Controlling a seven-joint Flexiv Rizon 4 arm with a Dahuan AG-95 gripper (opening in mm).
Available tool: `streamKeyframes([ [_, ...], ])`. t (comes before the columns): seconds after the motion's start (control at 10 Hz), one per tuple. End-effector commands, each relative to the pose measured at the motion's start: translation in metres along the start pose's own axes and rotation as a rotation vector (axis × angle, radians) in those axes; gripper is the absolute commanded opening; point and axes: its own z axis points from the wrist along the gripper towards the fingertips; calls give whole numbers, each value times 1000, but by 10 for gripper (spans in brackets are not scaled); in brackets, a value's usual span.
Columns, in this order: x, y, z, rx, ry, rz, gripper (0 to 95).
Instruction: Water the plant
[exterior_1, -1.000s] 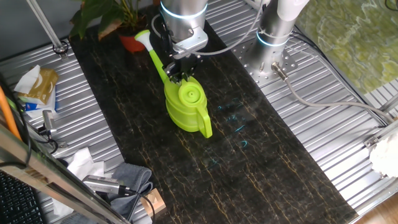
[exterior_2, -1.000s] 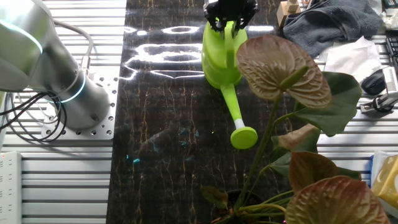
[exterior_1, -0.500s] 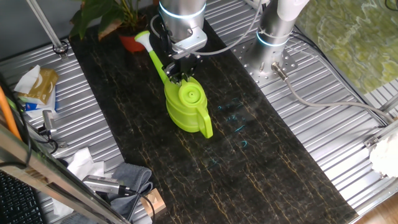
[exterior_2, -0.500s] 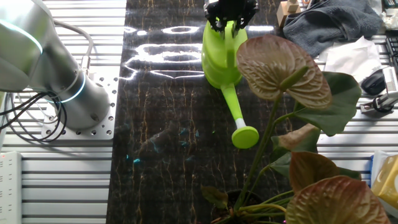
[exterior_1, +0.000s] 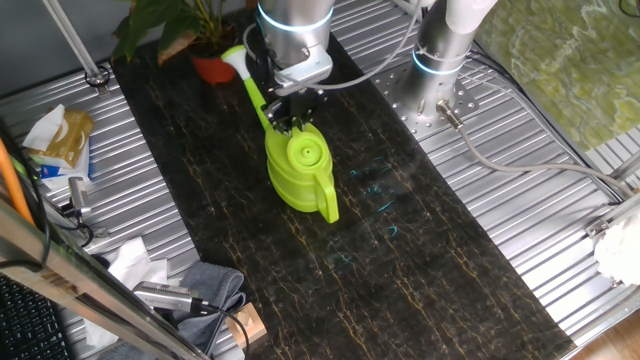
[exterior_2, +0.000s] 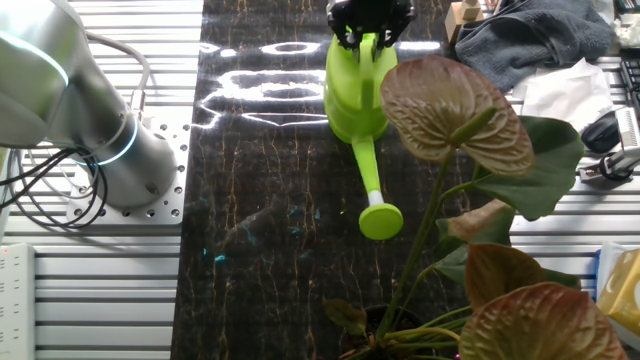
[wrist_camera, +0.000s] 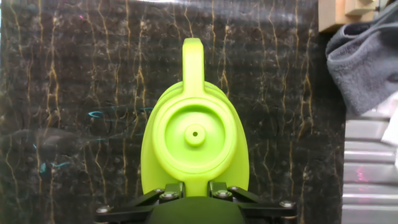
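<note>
Movement since a second ago is small but telling: we see the rose at the end of the watering can's spout (exterior_2: 381, 220) swing a little leftward in the other fixed view, while the lime-green watering can (exterior_1: 300, 168) otherwise keeps its place in the air above the dark marbled mat (exterior_1: 420, 260). We read that as the can being turned or aimed rather than tipped, so pouring has likely not begun. Reading across one fixed view from the left, the plant (exterior_1: 185, 30) sits in its orange-red pot (exterior_1: 212, 68) at the far corner of the mat, the spout reaches up toward it, and the gripper (exterior_1: 288, 118) is clamped on the can's top where the spout joins the body. That view hides how near the rose is to the leaves; the other fixed view shows it just beside the plant's stems and broad brownish leaves (exterior_2: 450, 105), not yet over the pot. The hand view shows the can's round lid (wrist_camera: 195, 134) and handle (wrist_camera: 193, 59), and the grey cloth (wrist_camera: 367, 56) to the right.
</note>
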Motion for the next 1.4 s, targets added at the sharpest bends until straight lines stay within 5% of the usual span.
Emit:
streamKeyframes([
  [0.1,1,0,-2,4,10,19,0],
  [1.4,1,0,-2,34,34,155,0],
])
